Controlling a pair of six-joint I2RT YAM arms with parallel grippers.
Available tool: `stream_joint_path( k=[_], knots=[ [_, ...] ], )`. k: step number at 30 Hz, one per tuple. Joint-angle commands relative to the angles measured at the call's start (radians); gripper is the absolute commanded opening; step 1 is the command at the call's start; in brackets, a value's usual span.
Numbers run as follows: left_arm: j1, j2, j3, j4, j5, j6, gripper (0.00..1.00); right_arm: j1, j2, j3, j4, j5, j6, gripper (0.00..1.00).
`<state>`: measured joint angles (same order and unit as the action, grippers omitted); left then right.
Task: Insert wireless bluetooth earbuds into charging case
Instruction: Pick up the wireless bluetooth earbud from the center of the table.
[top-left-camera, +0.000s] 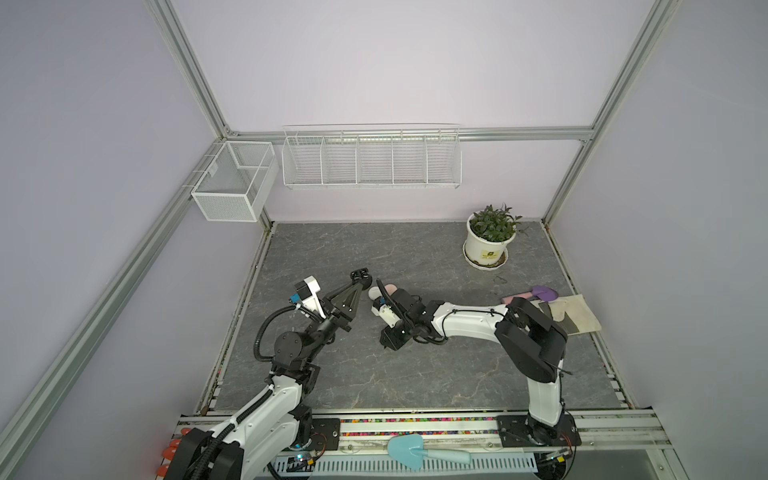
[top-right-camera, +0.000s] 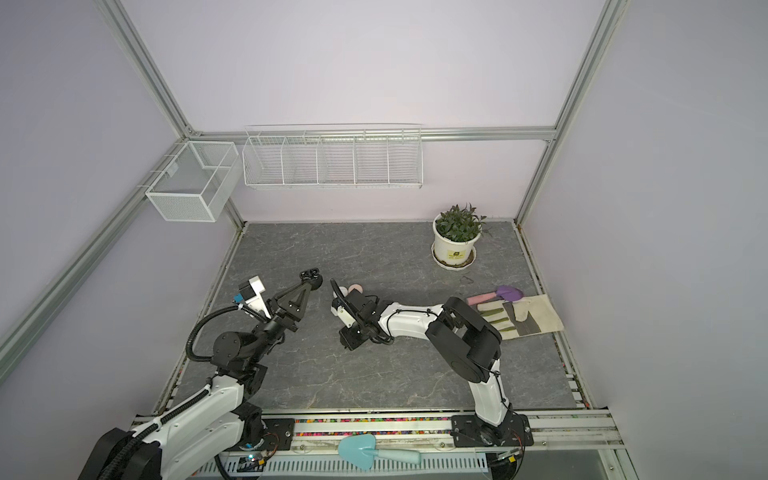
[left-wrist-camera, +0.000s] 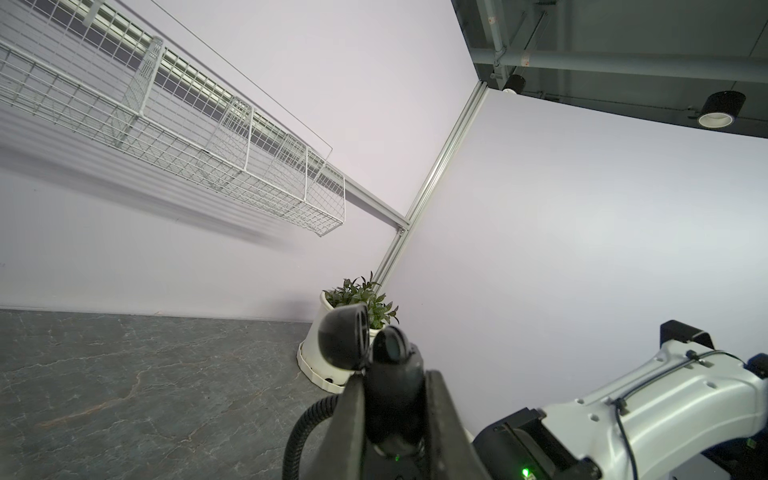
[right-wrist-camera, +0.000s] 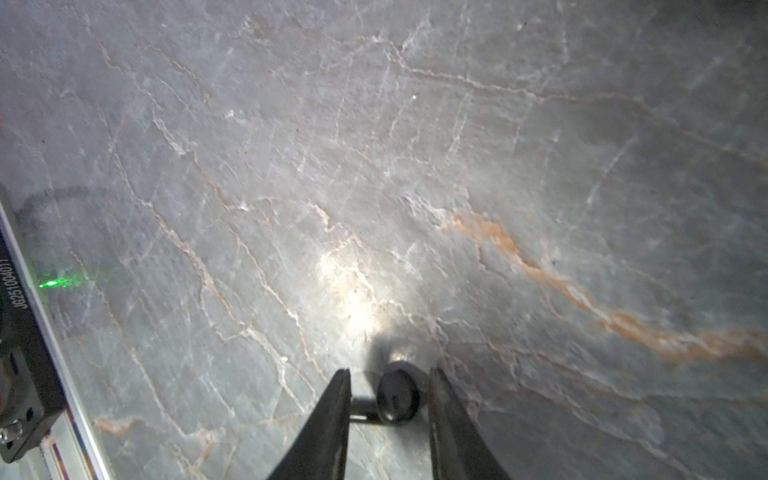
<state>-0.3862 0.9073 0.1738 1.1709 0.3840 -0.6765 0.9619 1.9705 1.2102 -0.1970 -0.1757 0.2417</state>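
Grey marbled surface inside lilac walls, with wire baskets on the back wall. Left of the middle, the left claw is clamped on a black case, held off the surface with its lid swung open. Facing it from the right, the right claw hangs low over the middle of the surface. Its jaws stand partly apart around a black earbud, whose stem touches one finger, but whether they pinch it I cannot tell. A whitish case and a pink case sit just beside that claw, partly hidden. A plant stands in the far right corner. Gloves and a purple trowel lie at the right edge, and a blue trowel lies on the near rail.
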Motion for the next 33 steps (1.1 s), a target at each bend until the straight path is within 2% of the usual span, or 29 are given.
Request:
stream_joint_path(
  k=[1,15,26,33],
  knots=[
    [0.004,-0.009,-0.005,-0.011,-0.015,0.012,0.00,0.014,0.012,-0.042,-0.023,0.029,-0.022,0.32],
    [0.006,-0.005,-0.002,-0.017,-0.020,0.014,0.00,0.045,-0.005,-0.108,0.017,0.093,-0.038,0.27],
    [0.006,-0.007,0.001,-0.023,-0.026,0.018,0.00,0.077,-0.042,-0.158,0.052,0.148,-0.082,0.34],
    [0.004,-0.017,0.006,-0.034,-0.026,0.022,0.00,0.088,-0.042,-0.161,0.057,0.166,-0.080,0.31]
  ],
)
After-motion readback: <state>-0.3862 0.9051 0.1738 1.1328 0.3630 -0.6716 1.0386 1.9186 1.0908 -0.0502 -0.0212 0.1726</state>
